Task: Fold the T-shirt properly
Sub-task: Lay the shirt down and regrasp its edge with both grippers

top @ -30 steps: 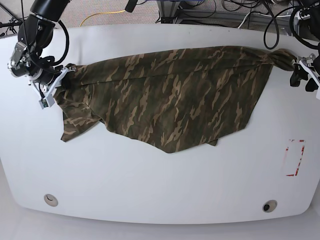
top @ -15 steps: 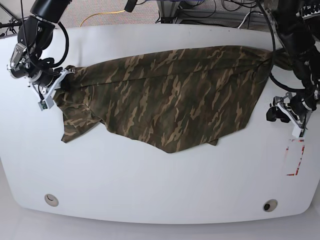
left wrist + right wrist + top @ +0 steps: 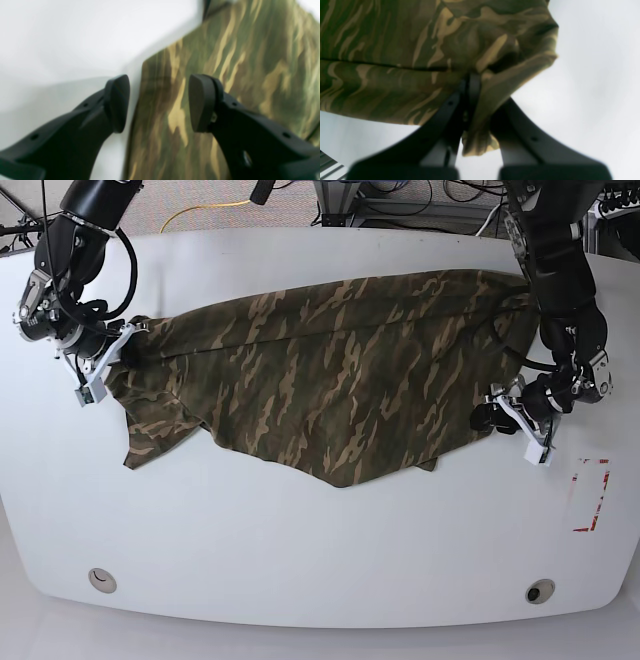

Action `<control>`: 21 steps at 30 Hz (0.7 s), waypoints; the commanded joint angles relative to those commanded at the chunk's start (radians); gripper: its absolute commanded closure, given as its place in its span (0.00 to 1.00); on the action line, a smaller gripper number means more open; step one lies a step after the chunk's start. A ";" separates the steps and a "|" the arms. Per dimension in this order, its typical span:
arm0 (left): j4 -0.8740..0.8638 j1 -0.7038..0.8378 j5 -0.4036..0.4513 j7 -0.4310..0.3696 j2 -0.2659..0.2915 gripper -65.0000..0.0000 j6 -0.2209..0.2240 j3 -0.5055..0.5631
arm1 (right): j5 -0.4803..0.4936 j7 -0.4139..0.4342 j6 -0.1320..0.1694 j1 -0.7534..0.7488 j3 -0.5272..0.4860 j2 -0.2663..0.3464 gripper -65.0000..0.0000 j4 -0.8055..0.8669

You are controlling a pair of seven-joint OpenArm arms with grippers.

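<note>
1. Two pads frame the left wrist view: your left gripper [image 3: 158,102] stands wide open with nothing between its jaws, poised over the edge of the T-shirt [image 3: 225,82]. One pad hangs over bare white table [image 3: 62,37], the other over camouflage cloth. The fabric border runs straight up between them, so you look lined up to take that edge, though contact cannot be judged.

2. Your right wrist view shows the right gripper [image 3: 470,85] clamped shut on a bunched corner of the T-shirt [image 3: 395,50], with a small tail of cloth hanging down between the fingers.

3. Your base view shows the T-shirt [image 3: 330,370] spread across the upper middle of the table [image 3: 300,560], stretched wide but lopsided, its lower edge sagging to a point. The right gripper [image 3: 108,365] pins the corner on the view's left; the left gripper [image 3: 510,412] sits at the cloth's edge on the view's right.

4. No fold is made yet. You have yet to flatten the shirt, square it, and fold it.
</note>
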 joint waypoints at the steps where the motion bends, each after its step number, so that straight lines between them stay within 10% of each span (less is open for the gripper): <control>1: 0.003 -0.002 0.000 0.005 0.006 0.47 0.000 0.000 | 0.000 0.000 0.000 0.000 -0.002 0.000 1.00 0.000; 7: 0.031 -0.002 0.008 0.026 0.052 0.53 0.000 0.002 | 0.000 0.000 0.000 0.000 -0.003 0.000 1.00 -0.002; 13: 0.026 -0.020 0.009 0.017 0.080 0.98 0.000 0.002 | 0.000 0.000 0.000 0.000 -0.002 0.000 1.00 0.000; 21: 0.032 -0.002 0.000 -0.038 0.044 0.99 0.000 -0.006 | 0.006 0.000 0.000 0.000 0.006 -0.002 1.00 -0.002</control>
